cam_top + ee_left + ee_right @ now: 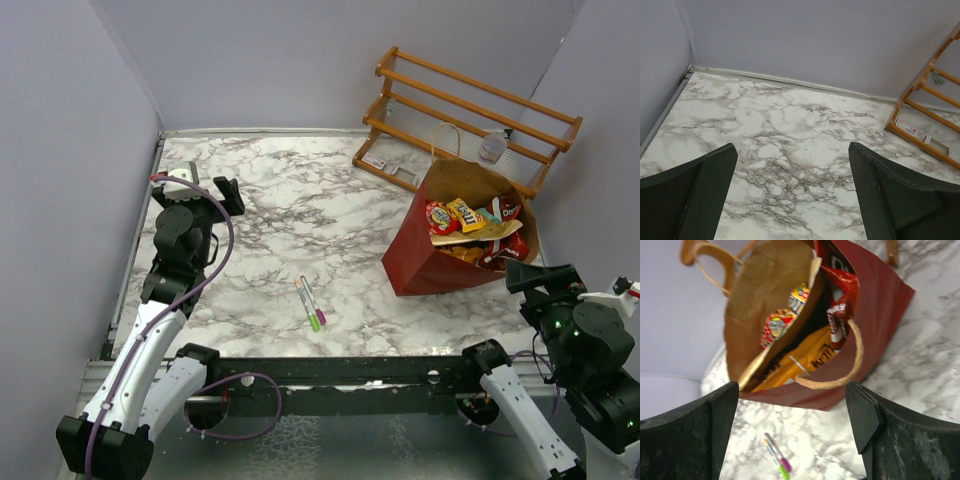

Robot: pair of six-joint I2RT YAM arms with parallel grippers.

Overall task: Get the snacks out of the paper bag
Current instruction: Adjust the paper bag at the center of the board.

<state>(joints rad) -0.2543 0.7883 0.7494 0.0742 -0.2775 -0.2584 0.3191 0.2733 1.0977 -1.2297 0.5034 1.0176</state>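
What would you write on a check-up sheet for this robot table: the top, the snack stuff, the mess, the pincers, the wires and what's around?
Surface: white marble-pattern table.
Job's things: red paper bag open, snacks inside it; none seen outside.
Clutter: two marker pens mid-table; wooden rack behind the bag.
Grippers: left pincer open, empty; right pincer open, empty, facing the bag's mouth.
Cables: purple cable along the left arm.
Surroundings: plain grey walls.

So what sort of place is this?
Likely a robot test booth: plain grey walls box in a marble-look table, with a left arm and right arm bolted at its near edge.
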